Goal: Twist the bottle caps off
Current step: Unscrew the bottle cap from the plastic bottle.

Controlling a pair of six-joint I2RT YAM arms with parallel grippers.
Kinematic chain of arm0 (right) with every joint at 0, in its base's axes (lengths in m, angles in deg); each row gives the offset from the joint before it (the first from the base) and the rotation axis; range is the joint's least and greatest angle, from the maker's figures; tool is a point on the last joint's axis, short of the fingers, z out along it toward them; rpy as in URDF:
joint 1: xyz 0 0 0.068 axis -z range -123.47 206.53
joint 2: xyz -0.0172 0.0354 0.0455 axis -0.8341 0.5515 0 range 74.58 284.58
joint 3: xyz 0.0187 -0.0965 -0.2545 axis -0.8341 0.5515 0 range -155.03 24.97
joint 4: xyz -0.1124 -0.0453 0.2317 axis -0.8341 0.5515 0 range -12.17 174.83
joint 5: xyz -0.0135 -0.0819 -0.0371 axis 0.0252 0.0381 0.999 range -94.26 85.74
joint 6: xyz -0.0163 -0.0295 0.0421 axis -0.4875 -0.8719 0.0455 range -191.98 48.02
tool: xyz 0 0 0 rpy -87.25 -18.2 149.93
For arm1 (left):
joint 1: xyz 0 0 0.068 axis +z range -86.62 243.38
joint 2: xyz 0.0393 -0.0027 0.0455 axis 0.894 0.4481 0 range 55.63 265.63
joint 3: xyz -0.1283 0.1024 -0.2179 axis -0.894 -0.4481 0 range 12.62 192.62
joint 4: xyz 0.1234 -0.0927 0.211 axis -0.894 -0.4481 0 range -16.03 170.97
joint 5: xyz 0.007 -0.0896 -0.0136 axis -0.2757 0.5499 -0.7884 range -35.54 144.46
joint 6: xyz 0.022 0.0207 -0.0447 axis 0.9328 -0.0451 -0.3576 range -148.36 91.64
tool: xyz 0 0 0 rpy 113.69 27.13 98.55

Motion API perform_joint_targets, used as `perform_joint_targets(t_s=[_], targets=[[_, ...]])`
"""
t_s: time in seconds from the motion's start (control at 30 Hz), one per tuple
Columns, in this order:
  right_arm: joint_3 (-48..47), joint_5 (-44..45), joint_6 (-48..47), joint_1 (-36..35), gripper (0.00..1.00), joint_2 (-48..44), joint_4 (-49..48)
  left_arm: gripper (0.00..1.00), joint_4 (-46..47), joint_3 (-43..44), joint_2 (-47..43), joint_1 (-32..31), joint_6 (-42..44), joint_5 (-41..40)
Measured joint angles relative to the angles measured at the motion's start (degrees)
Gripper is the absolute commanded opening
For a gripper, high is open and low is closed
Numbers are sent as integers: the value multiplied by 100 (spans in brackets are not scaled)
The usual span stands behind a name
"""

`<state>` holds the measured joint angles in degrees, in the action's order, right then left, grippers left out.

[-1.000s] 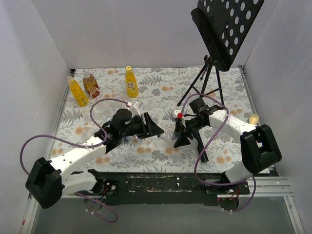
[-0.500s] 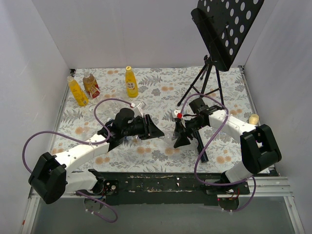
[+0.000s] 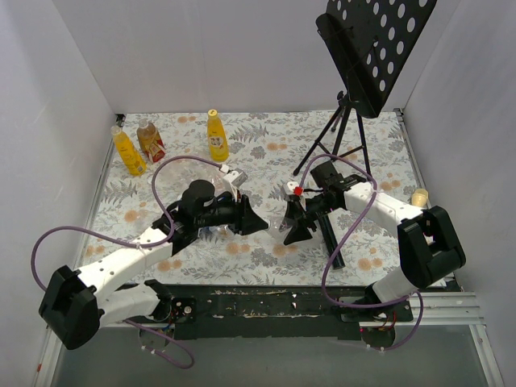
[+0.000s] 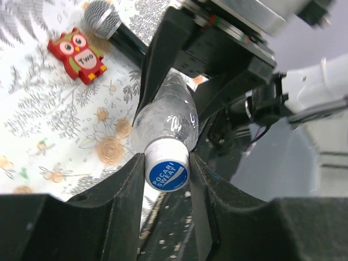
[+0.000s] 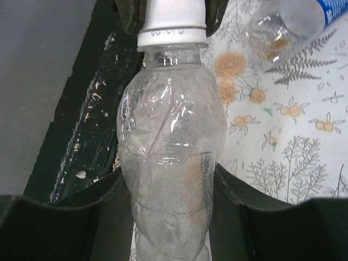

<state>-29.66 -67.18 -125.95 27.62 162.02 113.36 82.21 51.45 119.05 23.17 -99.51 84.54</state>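
one unscrewing in hand: found left gripper (image 4: 166,162) clamped on the pocari sweat cap (image 4: 167,171), right gripper (image 5: 171,196) clamped round the clear bottle (image 5: 171,141), between the arms over the table (image 3: 266,145); next, likely needs left-wrist twisting against firm counter-hold.

The left gripper (image 3: 262,223), its jaws clamped on the white cap (image 4: 167,169), has rolled about its own axis. The small white-and-grey block (image 3: 232,174) on its wrist, which lay low against the wrist a second ago, now stands up and further right. The purple cable (image 3: 189,159) feeding that block has swung with it, so its loop arches higher and wider over the counter (image 3: 266,145). The wrist's black motor housing (image 3: 196,194) has drawn slightly left. The right gripper (image 3: 288,232), holding the clear bottle (image 5: 171,141), has edged a little left, leaving the gap between the two grippers about the same.
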Motion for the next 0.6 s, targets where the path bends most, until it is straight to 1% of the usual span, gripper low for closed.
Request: perform_joint_targets(t_s=[0.17,0.43,0.53,0.57,0.6], targets=[[-24,-286,-9,-72,9,-13,-107,0,-157,33,-369,-74,1963,321],[-28,-234,-37,-74,9,-13,-142,0,-647,186,-350,-131,5209,791],[-28,-170,-42,-70,9,-13,-146,0,-807,245,-282,-151,6105,855],[-28,-153,-42,-61,9,-13,-146,8,-817,260,-251,-153,6264,859],[-28,-144,-42,-44,9,-13,-149,24,-804,260,-240,-153,6317,852]])
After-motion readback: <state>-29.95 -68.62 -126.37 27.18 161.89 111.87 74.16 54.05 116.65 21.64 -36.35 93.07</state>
